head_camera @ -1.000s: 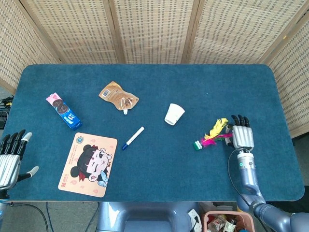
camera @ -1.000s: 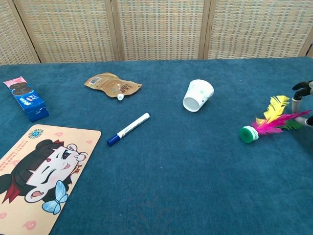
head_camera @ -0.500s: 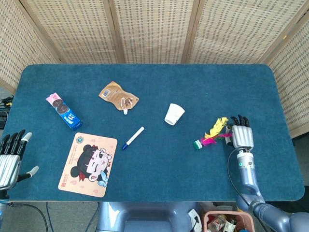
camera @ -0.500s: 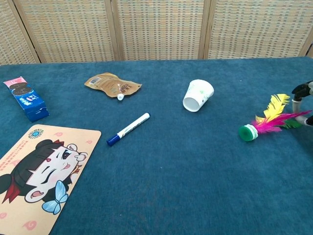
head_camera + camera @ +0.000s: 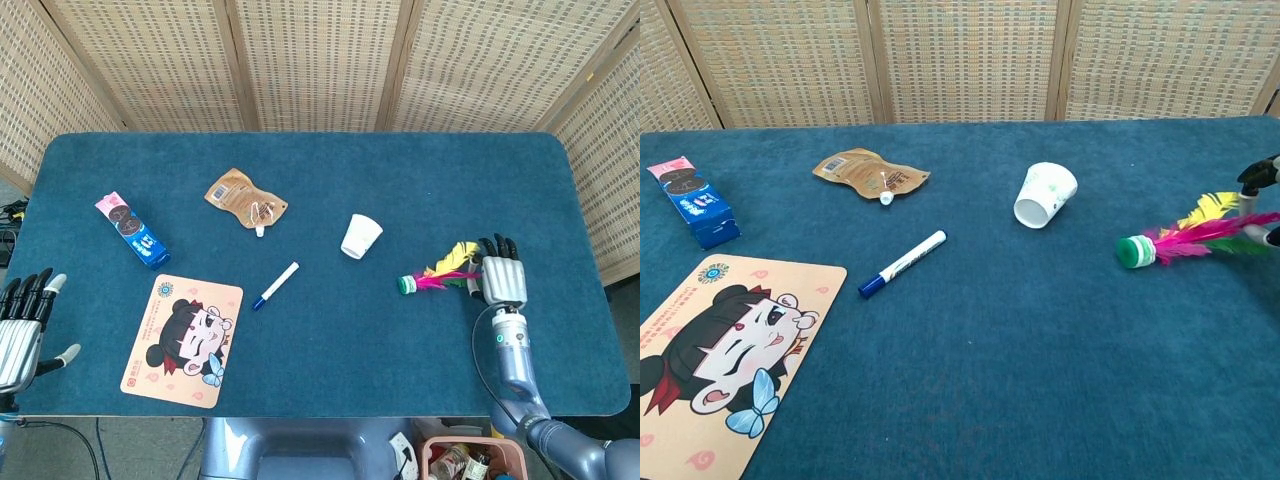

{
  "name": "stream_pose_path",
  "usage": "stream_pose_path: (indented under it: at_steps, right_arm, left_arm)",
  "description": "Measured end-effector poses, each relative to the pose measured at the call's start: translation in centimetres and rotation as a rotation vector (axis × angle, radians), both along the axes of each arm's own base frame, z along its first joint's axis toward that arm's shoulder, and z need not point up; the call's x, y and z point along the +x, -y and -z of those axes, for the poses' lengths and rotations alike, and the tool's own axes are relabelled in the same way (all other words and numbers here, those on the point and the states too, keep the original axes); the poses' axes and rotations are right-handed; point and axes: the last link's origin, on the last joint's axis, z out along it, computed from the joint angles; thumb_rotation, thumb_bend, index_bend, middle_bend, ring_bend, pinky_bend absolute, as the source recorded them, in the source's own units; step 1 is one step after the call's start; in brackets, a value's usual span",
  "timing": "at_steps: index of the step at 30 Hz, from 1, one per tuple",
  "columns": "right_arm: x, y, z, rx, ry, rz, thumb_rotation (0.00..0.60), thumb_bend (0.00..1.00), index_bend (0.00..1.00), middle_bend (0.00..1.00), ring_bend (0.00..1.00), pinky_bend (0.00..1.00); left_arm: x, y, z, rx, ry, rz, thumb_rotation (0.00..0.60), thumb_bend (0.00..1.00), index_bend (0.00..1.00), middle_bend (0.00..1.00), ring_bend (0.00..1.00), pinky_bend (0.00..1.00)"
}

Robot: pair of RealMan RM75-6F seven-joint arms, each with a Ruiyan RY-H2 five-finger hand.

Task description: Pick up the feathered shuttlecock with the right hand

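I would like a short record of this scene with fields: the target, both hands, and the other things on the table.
target: feathered shuttlecock, green base pointing left, feathers toward the right hand
right hand: at the feather end, fingers around the feathers; grip appears to hold them
left hand: at the left table edge, fingers apart, holding nothing
table: blue cloth
other things: paper cup on its side; marker; brown pouch; cookie box; cartoon mat
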Motion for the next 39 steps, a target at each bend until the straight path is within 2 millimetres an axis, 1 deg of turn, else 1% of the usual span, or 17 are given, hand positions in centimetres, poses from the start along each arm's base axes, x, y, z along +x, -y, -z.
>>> stream_pose_path:
  at_steps: [2,7,15,23,27,33,39]
  right_arm:
    - [0.4,0.1,-0.3,-0.007,-0.002,-0.014,0.6,0.43,0.58,0.16,0.0,0.05]
    - [2.1,0.2,-1.8,-0.035,-0.026,-0.078,0.6,0.43,0.58,0.16,0.0,0.06]
    - [4.6,0.2,-5.0,-0.064,-0.102,-0.153,0.6,0.43,0.59,0.17,0.0,0.06]
    - [7.0,-0.1,-6.7,-0.092,-0.125,-0.206,0.6,0.43,0.59,0.18,0.0,0.06]
    - [8.0,-0.4,-6.6,-0.077,-0.153,-0.224,0.6,0.43,0.59,0.18,0.0,0.06]
    - [8.8,-0.5,-5.1,-0.034,-0.179,-0.236,0.6,0.43,0.59,0.18,0.0,0.06]
    - [8.8,-0.4,-4.2,-0.009,-0.212,-0.232,0.6,0.43,0.59,0.18,0.0,0.06]
  left_arm:
    - [0.0,0.0,0.0,0.001,0.001,0.0,0.6,0.15,0.0,0.0,0.0,0.0]
    - [0.0,0.0,-0.2,0.005,0.006,0.001,0.6,0.15,0.0,0.0,0.0,0.0]
    - [-0.1,0.0,-0.2,0.005,0.01,-0.002,0.6,0.15,0.0,0.0,0.0,0.0]
    - [0.1,0.1,-0.3,0.005,0.012,0.006,0.6,0.15,0.0,0.0,0.0,0.0]
    - [0.2,0.2,-0.4,0.012,0.016,0.01,0.6,0.15,0.0,0.0,0.0,0.0]
    - [0.1,0.2,-0.5,0.012,0.018,0.008,0.6,0.15,0.0,0.0,0.0,0.0]
    - [0.0,0.1,-0.6,0.012,0.02,0.008,0.6,0.15,0.0,0.0,0.0,0.0]
